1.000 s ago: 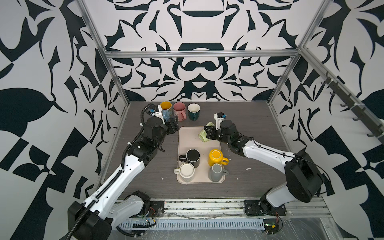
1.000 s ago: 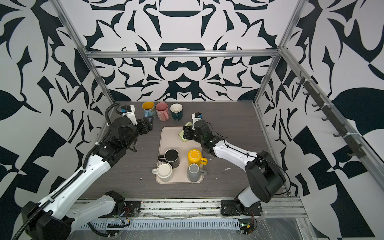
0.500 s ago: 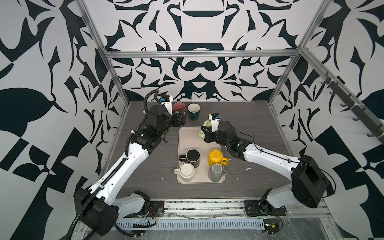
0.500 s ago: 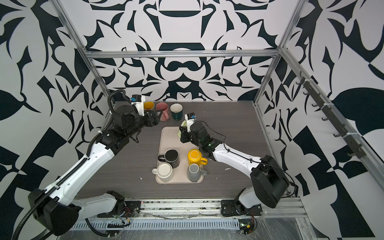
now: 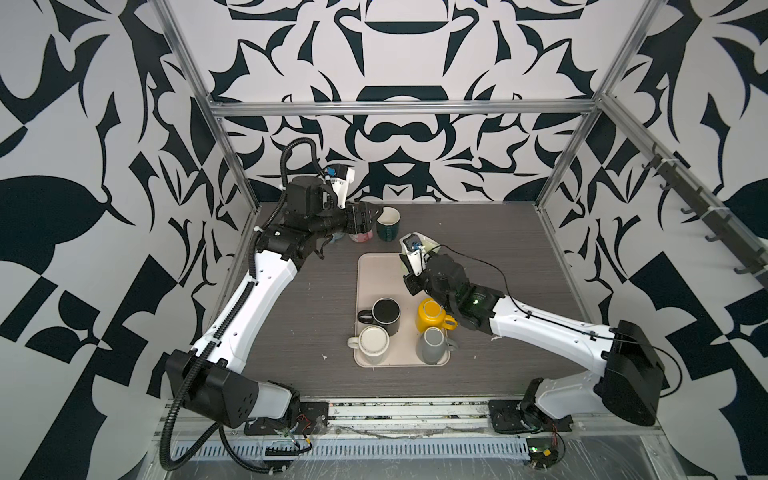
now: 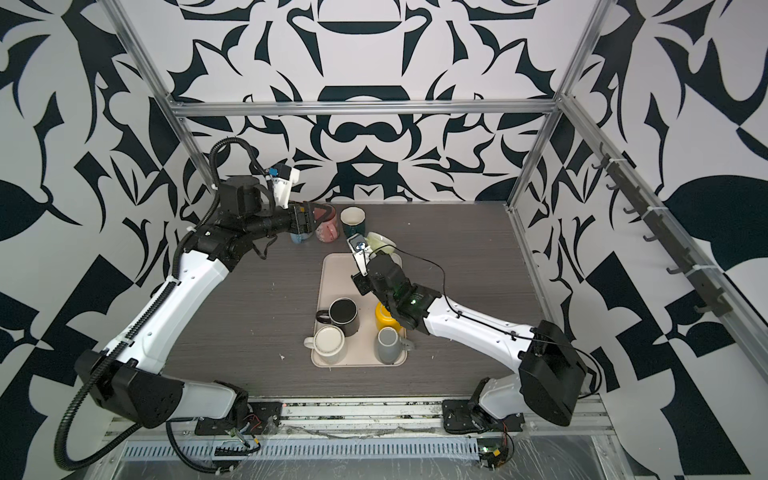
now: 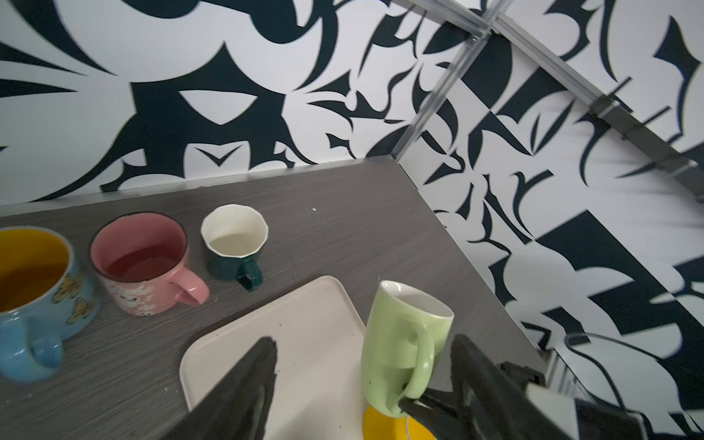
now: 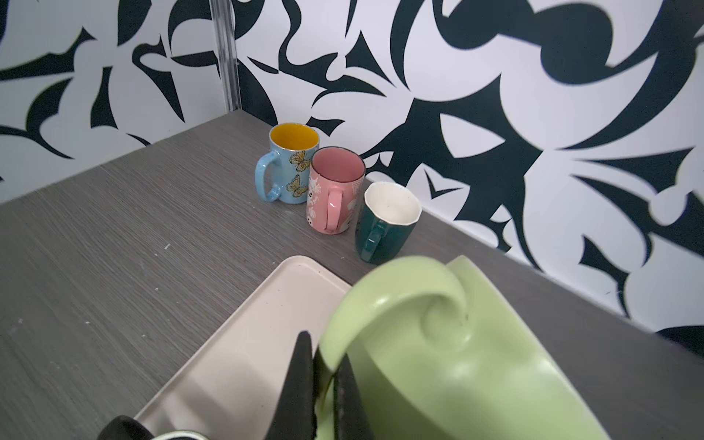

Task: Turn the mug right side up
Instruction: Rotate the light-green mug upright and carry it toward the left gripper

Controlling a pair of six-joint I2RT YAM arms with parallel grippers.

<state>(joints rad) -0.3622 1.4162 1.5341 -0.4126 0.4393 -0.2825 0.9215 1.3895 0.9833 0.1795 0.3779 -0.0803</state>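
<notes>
**A:** What has moved since a second ago?

**B:** The left gripper has swung from beside the blue mug to above the pink mug, farther back and to the right. The right gripper has lifted the green mug a little higher.

**A:** How do the jaws stand?

**B:** The left jaws are spread and hold nothing. The right jaws are pressed together on the green mug's handle, pinching its lower curve.

**A:** Where is that mug?

**B:** It is in the air by the far right corner of the tray. It is tilted, with its mouth upward and leaning away to the right.

**A:** Anything to read?

**B:** The blue mug has yellow butterflies printed on it. The pink mug carries a small white print, too fine to tell whether it holds any words. Both stand upright in a row with the dark green mug at the far edge of the table.
</notes>
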